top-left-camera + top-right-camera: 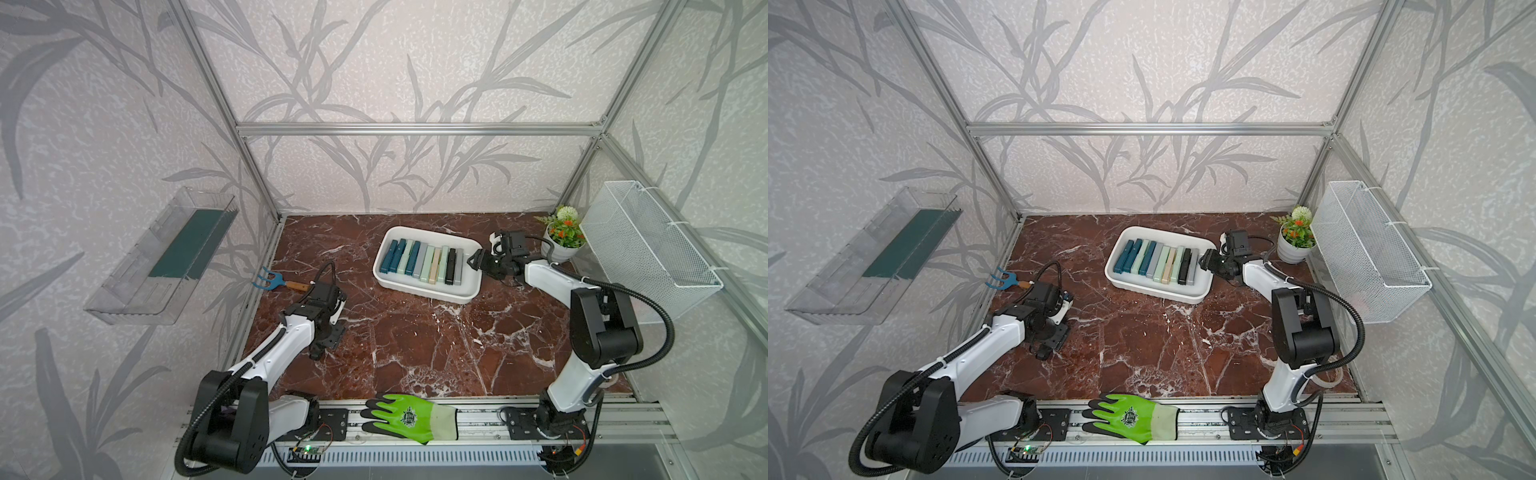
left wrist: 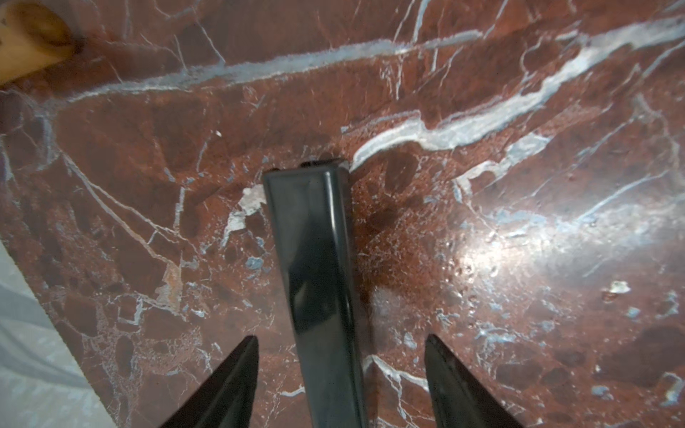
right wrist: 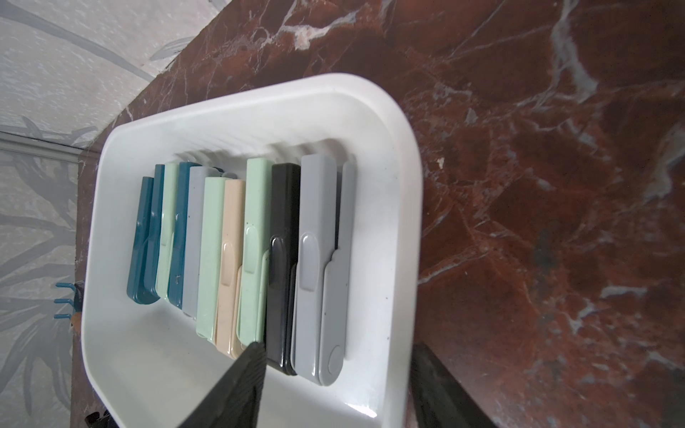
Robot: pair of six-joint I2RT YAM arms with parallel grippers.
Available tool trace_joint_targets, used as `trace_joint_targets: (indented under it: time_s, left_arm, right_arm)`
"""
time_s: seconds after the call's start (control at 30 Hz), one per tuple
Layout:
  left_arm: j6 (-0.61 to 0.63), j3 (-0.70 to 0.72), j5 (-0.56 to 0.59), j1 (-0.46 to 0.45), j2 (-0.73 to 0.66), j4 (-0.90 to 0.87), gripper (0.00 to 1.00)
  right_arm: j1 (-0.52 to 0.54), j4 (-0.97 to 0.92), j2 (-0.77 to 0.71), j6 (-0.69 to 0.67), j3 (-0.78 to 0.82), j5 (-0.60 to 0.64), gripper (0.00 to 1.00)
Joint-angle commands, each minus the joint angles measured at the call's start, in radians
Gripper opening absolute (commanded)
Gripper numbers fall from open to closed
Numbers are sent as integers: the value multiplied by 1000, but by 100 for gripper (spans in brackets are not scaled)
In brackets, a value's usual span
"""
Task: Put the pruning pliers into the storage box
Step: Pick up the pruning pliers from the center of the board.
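The white storage box (image 1: pixel 428 293) (image 1: pixel 1154 291) stands at the back middle of the marble table, with several pruning pliers (image 1: pixel 419 262) (image 3: pixel 237 241) lined up side by side in it. My right gripper (image 1: pixel 473 261) (image 3: pixel 337 345) is open at the box's right end. It straddles the rim (image 3: pixel 407 207), one finger inside by the grey pliers and one outside. A black pruning plier (image 2: pixel 315 259) lies on the table between the open fingers of my left gripper (image 2: pixel 341 337) (image 1: pixel 324 345), with a gap on each side.
A blue hand rake (image 1: pixel 268 279) lies behind the left arm, and its wooden handle (image 2: pixel 26 40) shows in the wrist view. A green glove (image 1: pixel 409 417) rests on the front rail. A flower pot (image 1: pixel 563 239), a wire basket (image 1: pixel 648 245) and a clear bin (image 1: pixel 166 257) line the sides.
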State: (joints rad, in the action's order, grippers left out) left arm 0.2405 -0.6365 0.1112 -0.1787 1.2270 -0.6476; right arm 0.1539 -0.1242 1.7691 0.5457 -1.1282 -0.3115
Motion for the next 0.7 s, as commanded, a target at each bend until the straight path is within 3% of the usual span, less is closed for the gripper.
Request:
trace_joint_targets:
  time_s: [0.0, 0.17, 0.67]
  left_arm:
    - [17, -21, 14, 8, 22, 7, 72]
    - [28, -31, -2, 8, 68, -3, 67]
    - [27, -53, 25, 8, 116, 2, 31]
  right_arm:
    - [-8, 21, 21, 12, 10, -21, 62]
    - [-17, 25, 34, 14, 5, -30, 62]
    - [-30, 20, 60, 17, -23, -37, 61]
